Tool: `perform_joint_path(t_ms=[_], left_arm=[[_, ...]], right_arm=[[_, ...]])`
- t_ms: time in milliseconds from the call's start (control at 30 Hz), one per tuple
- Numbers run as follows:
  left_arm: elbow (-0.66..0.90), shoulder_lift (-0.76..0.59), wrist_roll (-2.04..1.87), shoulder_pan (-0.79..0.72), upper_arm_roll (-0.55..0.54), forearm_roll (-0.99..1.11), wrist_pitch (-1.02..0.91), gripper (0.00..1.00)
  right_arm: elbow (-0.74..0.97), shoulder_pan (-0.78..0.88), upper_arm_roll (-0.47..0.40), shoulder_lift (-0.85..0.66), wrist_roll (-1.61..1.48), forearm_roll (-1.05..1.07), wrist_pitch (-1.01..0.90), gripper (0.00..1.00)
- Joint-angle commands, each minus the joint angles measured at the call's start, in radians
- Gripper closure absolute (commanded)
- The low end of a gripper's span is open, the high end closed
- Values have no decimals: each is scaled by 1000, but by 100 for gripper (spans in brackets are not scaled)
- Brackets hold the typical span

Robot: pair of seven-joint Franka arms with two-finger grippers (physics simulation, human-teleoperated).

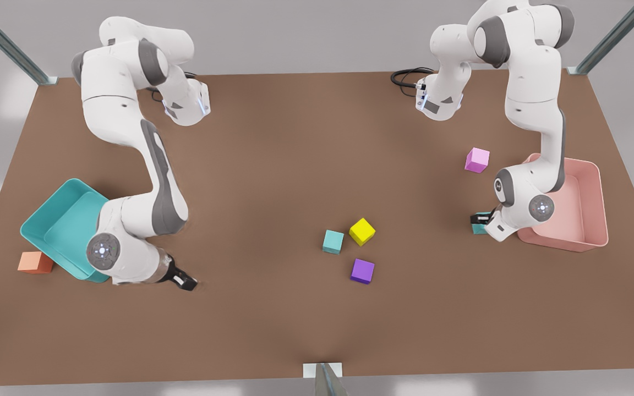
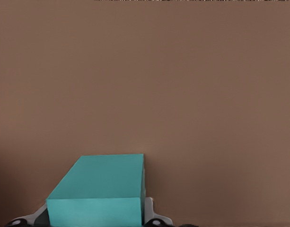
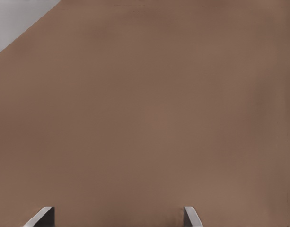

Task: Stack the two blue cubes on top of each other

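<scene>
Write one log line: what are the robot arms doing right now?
left gripper: shut on blue cube, beside pink tray | right gripper: open, waits near teal tray | second blue cube: on table, beside yellow cube

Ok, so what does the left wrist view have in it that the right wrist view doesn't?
Left wrist view: a blue cube sits on the table between the fingers of the left gripper, which press against its sides. Right wrist view: the right gripper is open with nothing between its fingers, and a grey background lies past the table's edge. Both: bare brown table ahead of the fingertips.
</scene>
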Motion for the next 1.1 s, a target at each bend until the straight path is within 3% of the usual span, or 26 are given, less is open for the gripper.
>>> perform_joint_path(t_ms=[0,67,133,300,367,467,600,700,1067], left_arm=[[-1,2,77,0,-1,-31,13,28],[-1,11,77,-1,-7,-53,13,28],[-1,13,77,-3,-9,-53,14,32],[2,-12,75,-10,-13,-53,11,32],[5,-35,72,-26,-19,-51,10,32],[42,-104,-217,-168,-54,-47,-47,32],[370,-32,-616,-375,-94,-47,-349,32],[494,60,-909,-537,-110,-51,-352,32],[654,201,-1011,-580,-185,-51,-279,32]], right_arm=[[4,-37,0,-107,-620,-128,-293,0],[4,-37,4,-281,-624,-125,-428,0],[79,-37,3,-345,-627,-122,-541,0],[-74,-31,1,-561,-716,-124,-497,0],[-130,-29,3,-563,-712,-127,-453,0],[-116,-26,9,-520,-707,-125,-454,0],[-111,-29,7,-494,-706,-116,-453,0],[-76,-26,9,-477,-709,-130,-443,0],[-87,-26,10,-460,-706,-109,-442,0]])
